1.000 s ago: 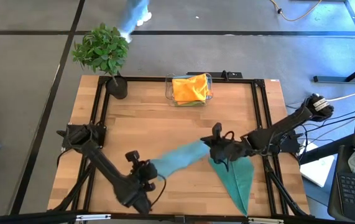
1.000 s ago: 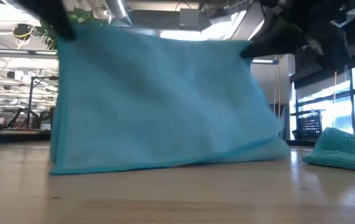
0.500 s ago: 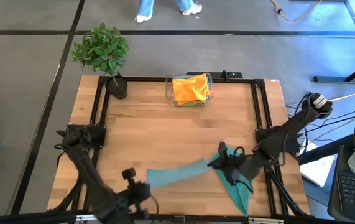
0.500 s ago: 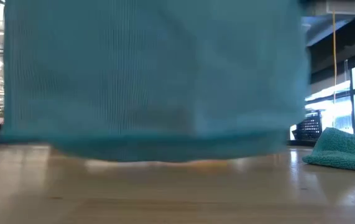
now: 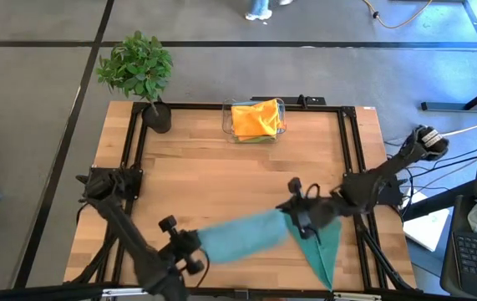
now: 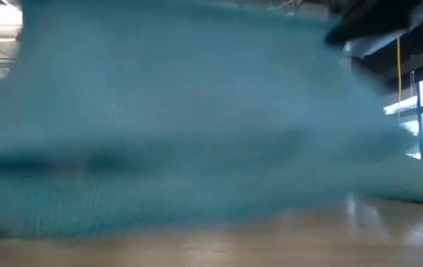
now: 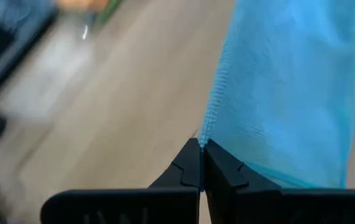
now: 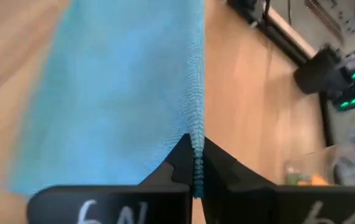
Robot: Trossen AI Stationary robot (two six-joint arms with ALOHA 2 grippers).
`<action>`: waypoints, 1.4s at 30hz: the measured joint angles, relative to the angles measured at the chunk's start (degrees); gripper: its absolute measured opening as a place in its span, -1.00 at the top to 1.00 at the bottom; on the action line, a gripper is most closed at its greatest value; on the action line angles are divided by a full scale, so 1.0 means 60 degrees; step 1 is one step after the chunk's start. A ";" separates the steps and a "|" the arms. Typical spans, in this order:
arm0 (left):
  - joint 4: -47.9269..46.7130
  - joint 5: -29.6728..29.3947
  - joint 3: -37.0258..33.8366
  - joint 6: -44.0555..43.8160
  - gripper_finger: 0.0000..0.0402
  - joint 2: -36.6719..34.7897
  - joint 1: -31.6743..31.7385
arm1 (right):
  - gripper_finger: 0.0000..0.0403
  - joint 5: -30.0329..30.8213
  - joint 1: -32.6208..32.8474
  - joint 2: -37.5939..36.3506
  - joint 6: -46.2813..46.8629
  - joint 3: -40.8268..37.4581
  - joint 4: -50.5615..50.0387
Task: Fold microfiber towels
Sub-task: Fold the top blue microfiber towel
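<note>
Together, we see both grippers holding one light blue microfiber towel stretched above the wooden worktop, on the side far from the clear plastic bin. Our left gripper has its fingers clamped on one corner of that towel, and our right gripper has its fingers pressed together on the opposite corner. Just past the right gripper, farther from the bin, a teal microfiber towel lies on the worktop. Inside the bin sits an orange microfiber towel, with a strip of green cloth showing beneath it. Beside the bin, toward the left arm's side, a potted plant stands at the worktop's corner.
</note>
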 joint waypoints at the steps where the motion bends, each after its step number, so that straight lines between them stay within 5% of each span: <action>1: 0.0261 0.0334 -0.0471 -0.0216 1.00 -0.0020 0.0129 | 0.93 -0.0227 -0.0326 0.0029 -0.0118 -0.0340 0.0514; 12: 0.1311 0.0870 -0.3390 -0.0452 1.00 -0.0003 0.0902 | 0.93 -0.2271 -0.3506 0.1262 -0.2099 -0.2739 0.5550; 23: 0.2655 0.1031 -0.3247 0.0414 1.00 -0.0003 0.0987 | 0.93 -0.2660 -0.3865 0.2344 -0.2507 -0.2743 0.5357; 29: 0.4147 0.0909 -0.3023 0.1153 1.00 -0.0003 0.0900 | 0.93 -0.1507 -0.3446 0.1862 -0.2536 -0.2743 0.4647; 42: 0.6414 0.0893 -0.3638 0.1954 1.00 -0.0003 0.0892 | 0.93 -0.2740 -0.2733 0.1708 -0.1498 -0.2739 0.2692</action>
